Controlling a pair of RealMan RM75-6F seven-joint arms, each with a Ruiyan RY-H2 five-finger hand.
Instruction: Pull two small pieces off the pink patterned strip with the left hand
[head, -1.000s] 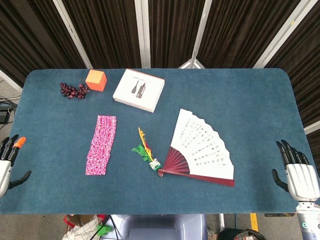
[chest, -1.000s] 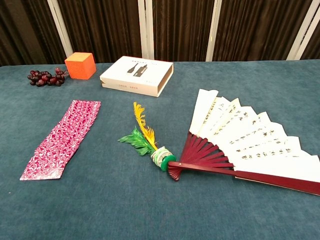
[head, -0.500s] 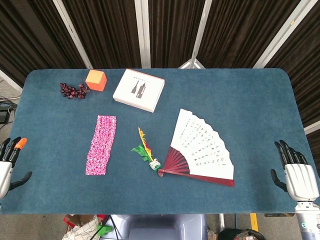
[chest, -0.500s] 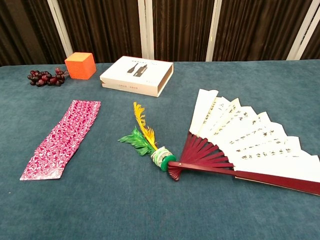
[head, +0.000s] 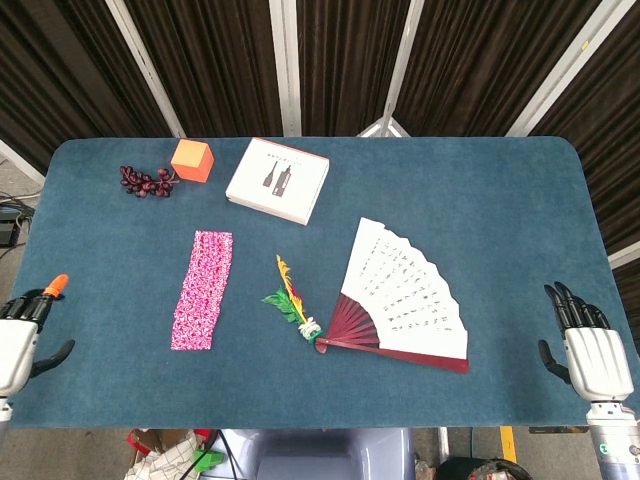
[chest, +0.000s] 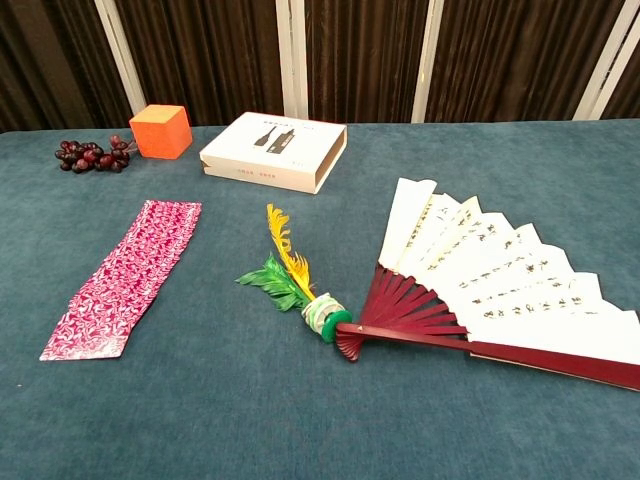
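From the head view, the pink patterned strip (head: 203, 290) lay flat on the blue table (head: 500, 200), on the robot's left side. It looked whole, with no small pieces next to it. So the job had not started, and both pieces were still to be pulled off. The left hand (head: 22, 335) was at the near left edge of the table, well apart from the strip. Its fingers were spread and it held nothing. One fingertip was orange. The right hand (head: 590, 345) was at the near right edge, also with its fingers apart and nothing in them. A feather toy (head: 292, 298) lay just beside the open paper fan (head: 405, 300). Further back were a white box (head: 278, 180), an orange cube (head: 192, 159) and a bunch of dark grapes (head: 145, 181).

From the chest view, no hands showed. The pink patterned strip (chest: 125, 275) lay flat and uncut, near the feather toy (chest: 290, 275) and the fan (chest: 490, 280).

Compared with a second before, the left hand had turned a little and moved a bit in toward the table. The right hand had slid slightly lower. Nothing on the table had moved.
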